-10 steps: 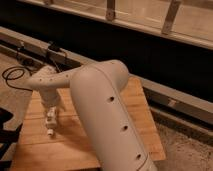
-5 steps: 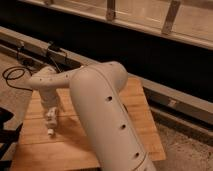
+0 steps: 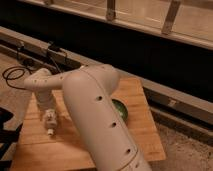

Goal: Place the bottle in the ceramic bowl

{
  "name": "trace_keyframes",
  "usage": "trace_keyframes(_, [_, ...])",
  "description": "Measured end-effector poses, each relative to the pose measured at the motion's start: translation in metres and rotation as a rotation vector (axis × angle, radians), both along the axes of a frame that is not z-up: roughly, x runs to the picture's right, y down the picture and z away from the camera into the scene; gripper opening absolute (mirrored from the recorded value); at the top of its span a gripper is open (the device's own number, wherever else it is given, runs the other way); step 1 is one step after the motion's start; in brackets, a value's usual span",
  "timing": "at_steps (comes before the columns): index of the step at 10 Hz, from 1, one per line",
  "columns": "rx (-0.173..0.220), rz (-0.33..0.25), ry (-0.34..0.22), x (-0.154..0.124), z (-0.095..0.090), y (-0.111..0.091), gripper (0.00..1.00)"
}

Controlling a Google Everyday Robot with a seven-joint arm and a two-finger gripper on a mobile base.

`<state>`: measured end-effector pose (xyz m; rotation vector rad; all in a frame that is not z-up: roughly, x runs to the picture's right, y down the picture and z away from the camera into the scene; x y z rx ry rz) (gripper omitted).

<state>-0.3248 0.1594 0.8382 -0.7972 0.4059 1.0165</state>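
Note:
My gripper (image 3: 49, 120) hangs from the white arm over the left part of the wooden table (image 3: 135, 90). It is part open at the bottle (image 3: 49, 125), a small white elongated thing lying on the wood. The ceramic bowl (image 3: 121, 109), green inside with a dark rim, sits on the table to the right. My large white forearm (image 3: 95, 115) hides the bowl's left half. The gripper and bottle are well to the left of the bowl.
A black cable (image 3: 12, 75) loops on the floor at the left. A dark wall and a metal rail (image 3: 165, 95) run behind the table. The table's right edge drops to a speckled floor (image 3: 185, 150).

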Motion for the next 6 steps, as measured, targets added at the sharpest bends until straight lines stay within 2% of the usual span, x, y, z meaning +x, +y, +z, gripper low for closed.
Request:
trace_keyframes(2, [-0.016,-0.014,0.007,-0.001,0.008,0.006,0.63])
trace_keyframes(6, [-0.013,-0.012,0.016,0.009,0.013,0.006,0.25])
